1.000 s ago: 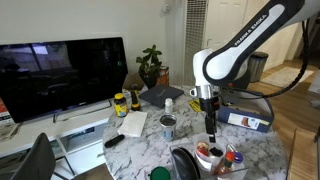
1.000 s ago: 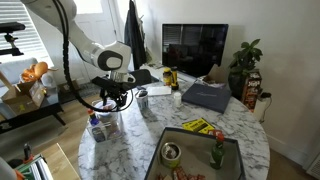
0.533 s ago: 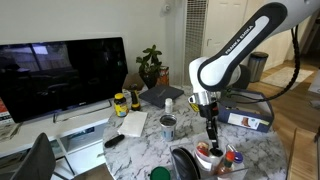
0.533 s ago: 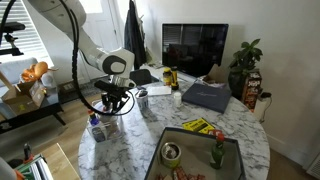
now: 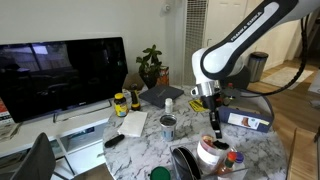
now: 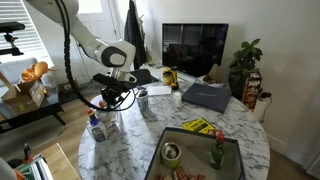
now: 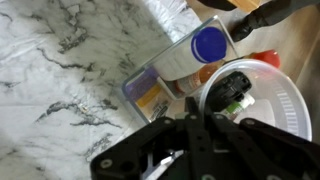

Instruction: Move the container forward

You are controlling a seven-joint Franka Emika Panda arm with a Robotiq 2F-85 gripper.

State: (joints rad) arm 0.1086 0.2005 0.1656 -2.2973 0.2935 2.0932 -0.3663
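The container [image 5: 208, 152] is a small round white tub near the table's edge, among other small items. In the wrist view the container [image 7: 262, 95] shows a clear rim and a dark and green thing inside. My gripper [image 5: 214, 139] hangs at a tilt over the tub. Its gripper [image 7: 198, 120] fingers are drawn together with the tub's near rim pinched between them. In an exterior view the gripper [image 6: 111, 103] sits low over the cluster at the table's edge, and the tub is hard to make out there.
A blue-capped bottle [image 7: 208, 43] and a yellow and purple pack [image 7: 150, 96] lie right beside the tub. A silvery can [image 5: 168, 125], a dark jar with a yellow label [image 5: 120, 103], a television [image 5: 60, 72] and a dark tray [image 6: 195, 158] are also around.
The jaws went from wide open to shut on the container's rim. The arm shifted slightly, and the tub now shows whiter and a little tilted.
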